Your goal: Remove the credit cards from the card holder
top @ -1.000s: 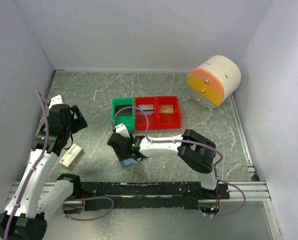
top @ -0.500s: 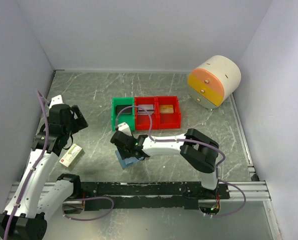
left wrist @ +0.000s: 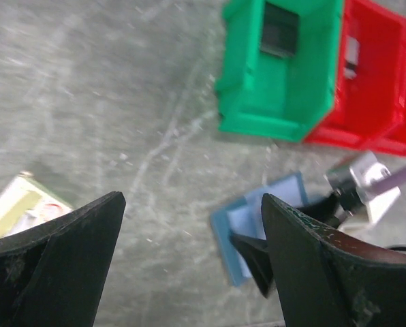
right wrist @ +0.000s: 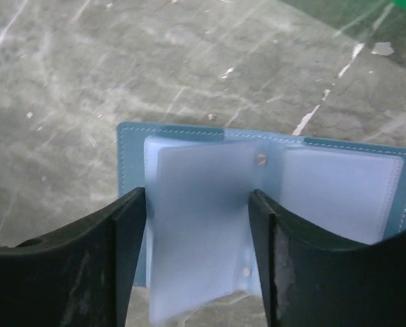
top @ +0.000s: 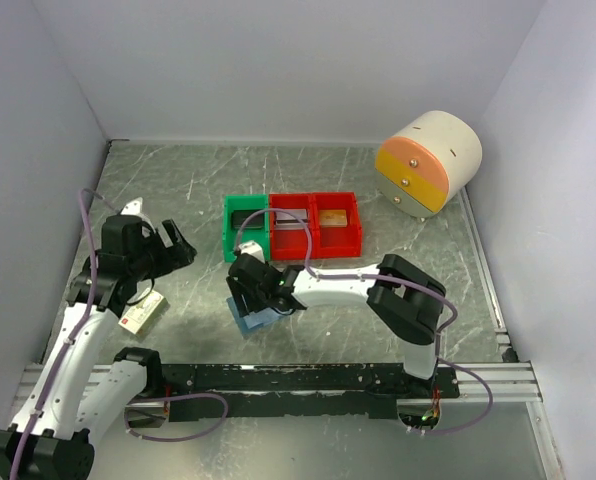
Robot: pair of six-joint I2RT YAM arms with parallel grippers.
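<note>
Holder (right wrist: 131, 178) lies open, flat on table (right wrist: 67, 68), front centre, under our right gripper (right wrist: 196, 197). Its jaws stand half apart, straddling loose clear sleeve (right wrist: 196, 272); we see nothing pinched. Left gripper (left wrist: 193, 201) gapes wide, empty, off left. No cards plain in sleeves. We judge holder light, floppy, apt to slide; cards thin, stiff, slick. Pinch exposed card edge, pin holder.

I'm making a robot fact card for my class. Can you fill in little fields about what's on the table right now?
Card holder: lying open on the table, clear sleeves showing
Right fingers: apart, on either side of one sleeve
Left fingers: wide apart, holding nothing
Green bin: a dark flat thing inside
Red bins: right beside the green bin
Small box: on the table, apart from the card holder
</note>
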